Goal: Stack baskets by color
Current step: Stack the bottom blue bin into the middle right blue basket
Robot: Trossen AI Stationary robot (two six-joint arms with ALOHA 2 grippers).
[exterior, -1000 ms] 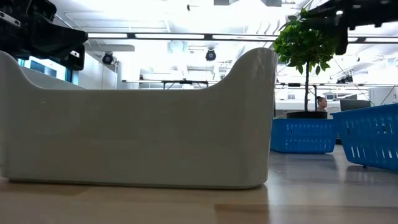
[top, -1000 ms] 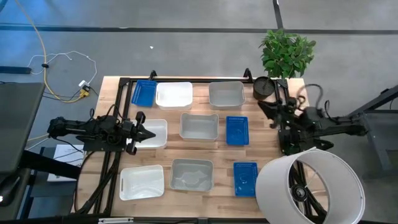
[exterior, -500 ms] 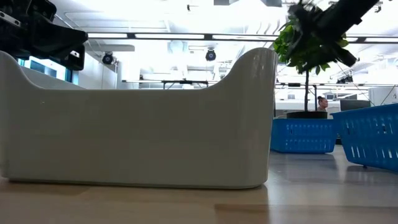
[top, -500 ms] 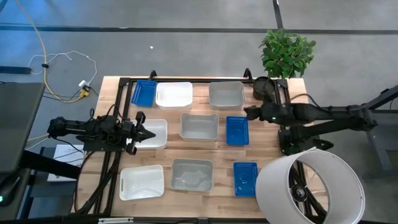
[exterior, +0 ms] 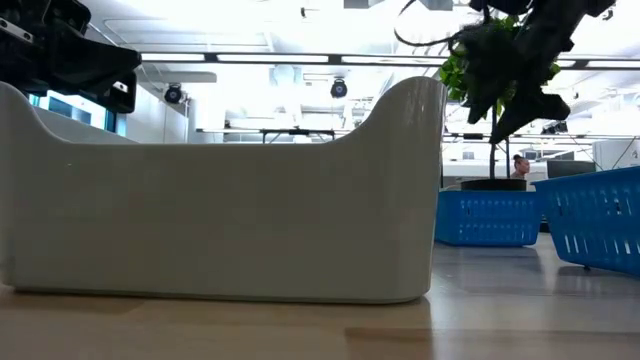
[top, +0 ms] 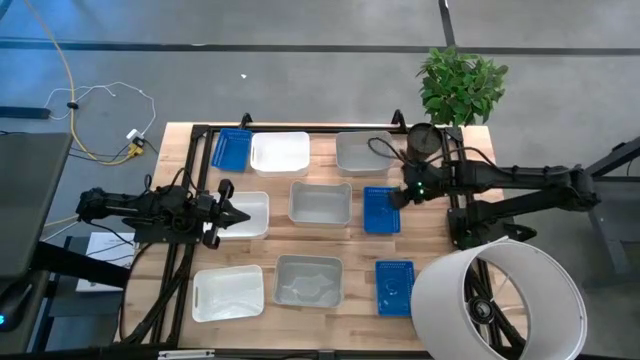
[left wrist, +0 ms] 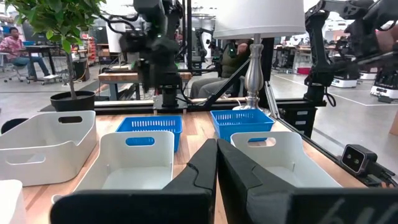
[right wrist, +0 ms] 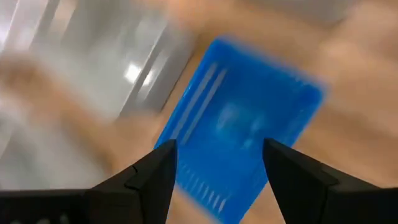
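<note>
A: Where do we see the right gripper [top: 397, 193]?

B: Over the middle blue basket [top: 381, 211], at that basket's far right edge, the arm stretched in from the right side of the table [top: 180, 140]. In its wrist view we look between its two fingers [right wrist: 152, 177] straight at that blue basket [right wrist: 239, 118]; the fingers stand wide apart with nothing between them.

A: And the left gripper [top: 240, 216]?

B: It sits above the white basket [top: 252, 214] in the middle row, at the left. Its fingers [left wrist: 205, 165] are pressed together and hold nothing.

A: How do we find the baskets laid out?

B: Nine, all apart, none stacked. Far row: a blue one [top: 231, 148], a white one [top: 280, 153], a grey one [top: 363, 152]. Middle row: the white one, a grey one [top: 320, 203], then the blue one under the right gripper. Near row: white [top: 228, 292], grey [top: 308, 280], blue [top: 394, 286].

A: Anything else we see nearby?

B: A plant [top: 461, 86] at the far right corner and a lampshade [top: 497, 300] at the near right.
</note>
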